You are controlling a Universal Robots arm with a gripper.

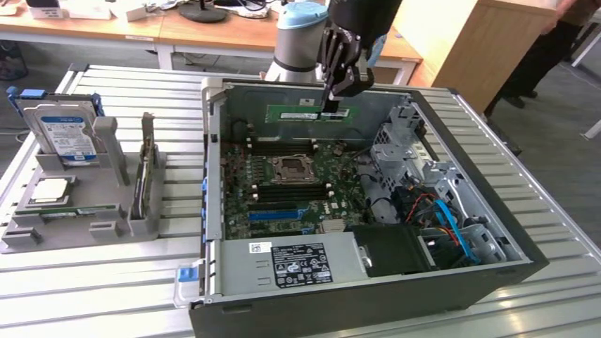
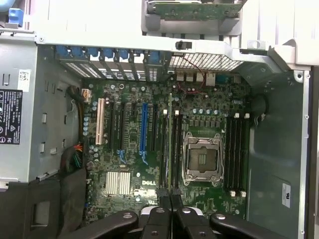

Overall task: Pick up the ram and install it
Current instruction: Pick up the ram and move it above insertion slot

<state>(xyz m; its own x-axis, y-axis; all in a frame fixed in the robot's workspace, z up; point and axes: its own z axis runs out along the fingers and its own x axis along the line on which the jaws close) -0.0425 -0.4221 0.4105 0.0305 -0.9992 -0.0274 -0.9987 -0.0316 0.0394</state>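
The black two-fingered gripper [image 1: 331,107] is clamped on the ram [image 1: 300,113], a long, thin green circuit-board stick with a white sticker. It grips the stick nearer its end at the exterior view's right and holds it level and on edge over the open black-and-silver computer case [image 1: 395,299], well away from the far wall. In the wrist view the ram [image 2: 170,144] shows as a thin line running out from between the fingertips [image 2: 164,203], over the long black memory slots [image 2: 175,149] beside the square silver processor socket [image 2: 203,159]. It seems to hang above the green motherboard [image 2: 124,149], though its height is hard to judge.
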